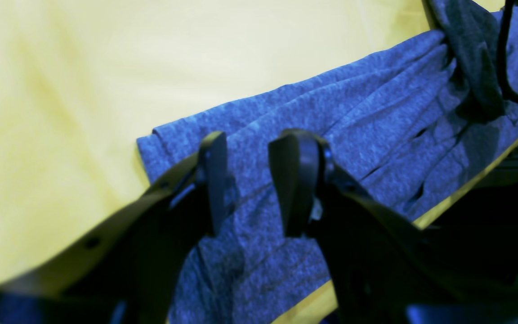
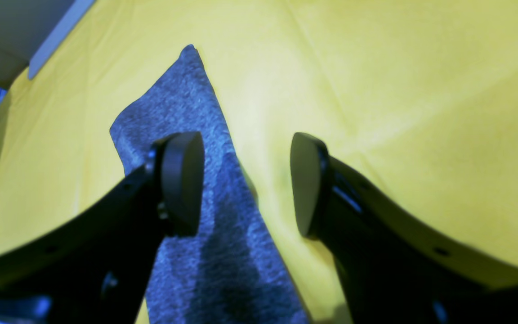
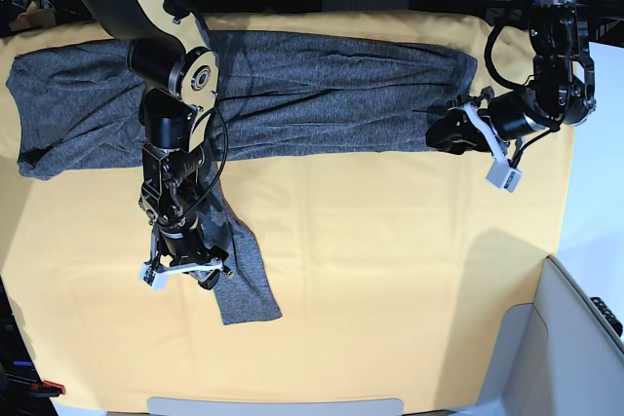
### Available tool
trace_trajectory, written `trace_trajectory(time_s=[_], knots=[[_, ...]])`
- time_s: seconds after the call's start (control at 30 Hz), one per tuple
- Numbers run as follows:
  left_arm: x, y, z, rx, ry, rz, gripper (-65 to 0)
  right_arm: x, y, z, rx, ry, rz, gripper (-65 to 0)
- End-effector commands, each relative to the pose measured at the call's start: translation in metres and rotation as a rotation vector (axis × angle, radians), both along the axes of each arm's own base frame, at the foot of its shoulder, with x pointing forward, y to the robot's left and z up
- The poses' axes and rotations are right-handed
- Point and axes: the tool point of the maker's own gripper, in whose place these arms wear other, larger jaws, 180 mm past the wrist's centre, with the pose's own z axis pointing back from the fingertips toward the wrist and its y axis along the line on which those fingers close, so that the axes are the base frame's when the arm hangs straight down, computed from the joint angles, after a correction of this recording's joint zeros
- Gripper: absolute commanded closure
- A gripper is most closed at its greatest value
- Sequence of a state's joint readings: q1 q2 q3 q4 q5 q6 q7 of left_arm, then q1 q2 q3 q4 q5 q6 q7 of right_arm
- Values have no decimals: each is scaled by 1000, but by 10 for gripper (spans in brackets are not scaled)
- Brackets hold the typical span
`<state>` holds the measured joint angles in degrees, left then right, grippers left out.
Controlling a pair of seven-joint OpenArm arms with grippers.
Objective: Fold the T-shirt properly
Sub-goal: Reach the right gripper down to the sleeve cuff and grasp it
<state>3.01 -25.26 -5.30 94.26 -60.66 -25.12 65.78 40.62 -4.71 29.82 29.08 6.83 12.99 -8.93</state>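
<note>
T-shirt (image 3: 312,94) lies spread lengthwise across the far half of the yellow-orange cloth (image 3: 390,260), body folded to a band; one long sleeve (image 3: 244,280) trails toward the near edge. Right gripper (image 2: 245,184) hangs over that sleeve near its cuff, jaws apart, holding nothing. Left gripper (image 1: 247,180) is poised at the band's end, jaws apart, empty. Step judged: sleeve tuck. Next move calls for closing on the cuff and carrying it back onto the body.

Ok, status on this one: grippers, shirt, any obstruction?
Left gripper open over the dark grey knit long-sleeved T-shirt. Right gripper open over its sleeve end. Shirt partly folded. Nothing in the way.
</note>
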Motion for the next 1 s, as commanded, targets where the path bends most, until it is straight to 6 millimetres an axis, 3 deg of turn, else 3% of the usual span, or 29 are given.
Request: trace_trajectory(time_s=[0.0, 0.5, 0.73, 0.8, 0.97], knots=[[9, 2, 14, -8, -51, 0, -201, 4, 12, 5, 16, 8, 30, -298], [8, 2, 13, -8, -46, 0, -201, -2, 49, -3, 63, 24, 69, -298], [7, 2, 12, -8, -45, 0, -201, -2, 52, -3, 60, 24, 75, -286], [7, 2, 12, -8, -45, 0, -201, -2, 52, -2, 59, 22, 76, -235], [7, 2, 13, -8, -46, 1, -201, -1, 56, -1, 42, 20, 96, -14]])
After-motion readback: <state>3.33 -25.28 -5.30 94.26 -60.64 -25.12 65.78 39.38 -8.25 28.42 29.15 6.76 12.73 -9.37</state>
